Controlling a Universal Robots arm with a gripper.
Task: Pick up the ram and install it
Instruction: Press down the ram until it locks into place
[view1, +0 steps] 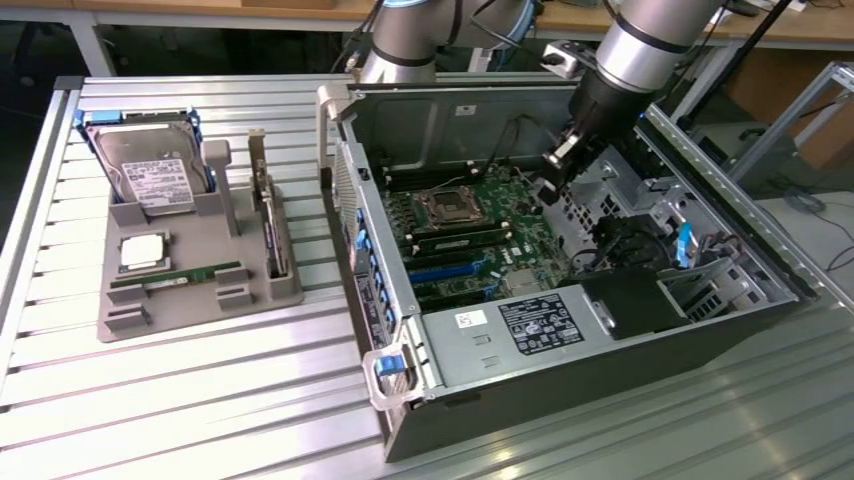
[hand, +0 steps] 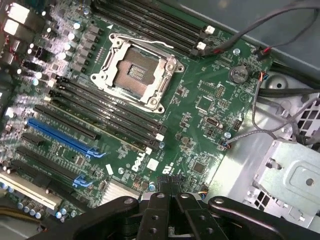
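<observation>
Ram (view1: 176, 277) lies flat in a slot of the grey holder tray (view1: 200, 300) at the exterior view's left, untouched. Hand (view1: 561, 160), fingers pressed together and holding nothing, hangs inside the open computer case (view1: 561, 390) over the motherboard (view1: 474, 235), well apart from the ram. In the wrist view the closed hand (hand: 170, 192) sits above the green motherboard (hand: 210, 110), near the empty processor socket (hand: 136, 71). Tray rests on the slatted metal tabletop (view1: 200, 400).
</observation>
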